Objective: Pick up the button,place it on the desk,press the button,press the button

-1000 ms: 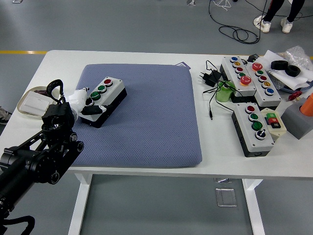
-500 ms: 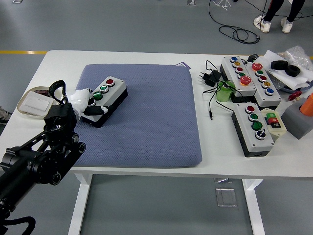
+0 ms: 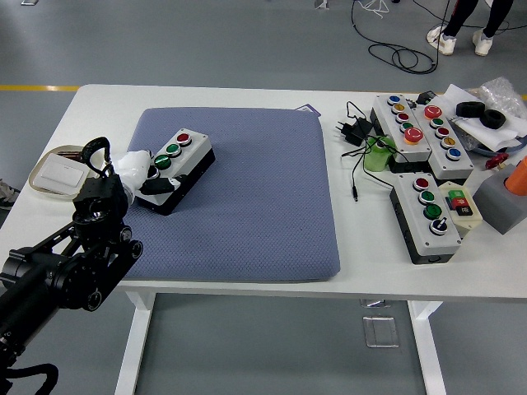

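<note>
A grey and black button box (image 3: 175, 167) with a red button and two green ones lies on the blue-grey pad (image 3: 247, 197), at its left side. My left hand (image 3: 145, 171) has white fingers and rests on the box's near left end, over the lowest button. Its fingers are curled around that end of the box. My left arm (image 3: 70, 263) comes in from the lower left. My right arm is out of view.
A shallow tray (image 3: 58, 174) lies left of the pad. At the right stand several other button boxes (image 3: 428, 216), a long one (image 3: 416, 132), a black power adapter with cable (image 3: 354, 132), a green item (image 3: 377, 158) and a grey block (image 3: 502, 202).
The hand and the button box shifted slightly up and right between one second ago and half a second ago. Since then almost nothing has moved.
</note>
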Robot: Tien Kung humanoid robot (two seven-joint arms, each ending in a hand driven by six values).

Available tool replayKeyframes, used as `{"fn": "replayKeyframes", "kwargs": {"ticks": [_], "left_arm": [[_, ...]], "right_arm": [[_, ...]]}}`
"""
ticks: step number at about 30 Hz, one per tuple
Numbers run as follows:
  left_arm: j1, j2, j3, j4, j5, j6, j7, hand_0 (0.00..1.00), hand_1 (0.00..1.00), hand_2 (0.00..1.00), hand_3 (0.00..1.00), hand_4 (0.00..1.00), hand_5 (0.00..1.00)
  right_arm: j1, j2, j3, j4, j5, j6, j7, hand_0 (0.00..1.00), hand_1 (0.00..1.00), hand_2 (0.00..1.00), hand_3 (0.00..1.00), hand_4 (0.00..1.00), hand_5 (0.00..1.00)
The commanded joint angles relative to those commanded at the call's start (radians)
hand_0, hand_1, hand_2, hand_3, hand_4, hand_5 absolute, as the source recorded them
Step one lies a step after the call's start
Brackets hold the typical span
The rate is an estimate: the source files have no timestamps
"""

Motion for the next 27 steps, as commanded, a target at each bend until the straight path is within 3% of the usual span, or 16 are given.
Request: {"fn": "replayKeyframes", "kwargs": {"ticks": [1,2,7,8,20,27], "left_arm": [[0.0,0.0,0.0,0.002,0.0,-0.001,-0.001,0.153,0.121,0.159,0.46,0.382,0.002],[-0.001,0.001,0.001,0.005,0.0,-0.002,-0.004,0.102,0.047,0.112,0.367,0.328,0.002],[-0.001,0.004,0.002,0.008,0.0,0.004,-0.012,0.102,0.047,0.112,0.367,0.328,0.002],[0.0,0.004,0.002,0.009,0.0,0.01,-0.011,0.066,0.002,0.068,0.291,0.258,0.002],[0.003,0.007,0.004,0.006,0.0,0.069,-0.02,0.043,0.002,0.035,0.247,0.196,0.002],[0.007,0.011,0.011,0.002,0.0,0.113,-0.037,0.043,0.002,0.027,0.237,0.207,0.002]], "right_arm": [[0.0,0.0,0.0,0.0,0.0,0.0,0.0,0.658,0.634,0.659,0.576,0.359,0.223],[0.001,0.0,0.0,0.0,-0.001,0.0,0.0,0.657,0.636,0.659,0.577,0.36,0.224],[0.001,0.0,0.002,0.0,-0.002,0.0,0.0,0.657,0.636,0.659,0.577,0.36,0.224],[0.001,0.0,0.002,0.0,-0.002,0.0,0.0,0.658,0.634,0.659,0.576,0.359,0.224],[0.0,0.001,0.006,0.0,-0.008,0.0,-0.001,0.66,0.635,0.659,0.576,0.36,0.225],[-0.001,0.001,0.009,0.0,-0.011,0.0,-0.001,0.659,0.636,0.659,0.576,0.36,0.226]]}}
